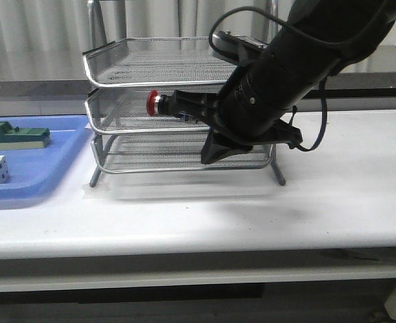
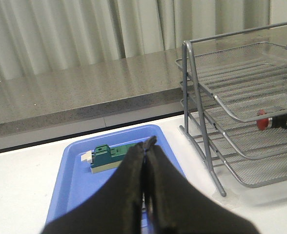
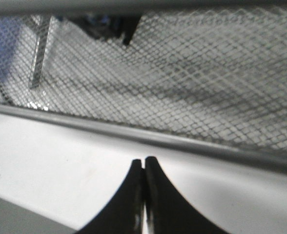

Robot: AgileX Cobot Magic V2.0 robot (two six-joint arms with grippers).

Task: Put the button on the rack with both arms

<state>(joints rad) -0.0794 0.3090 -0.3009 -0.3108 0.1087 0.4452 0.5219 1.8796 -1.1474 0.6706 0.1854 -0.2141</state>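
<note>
Currently the button (image 1: 155, 102) lies on its side in the middle tier of the rack (image 1: 117, 87), red head toward the rack's left end, apart from both sets of fingers. The right fingers (image 3: 143, 168) are pressed together and hold nothing; they hang just in front of the rack's front rim, over the white worktop (image 1: 319, 202), below and beside the button. The left fingers (image 2: 147, 146) are likewise closed and empty, well apart from the rack, above the blue tray (image 2: 75, 165) that carries the green block (image 2: 104, 156). Placement appears complete, so the step in hand is judged to be withdrawal. Draw the right fingers straight back from the rim, clear of the mesh and frame, without nudging the tier that bears the button
</note>
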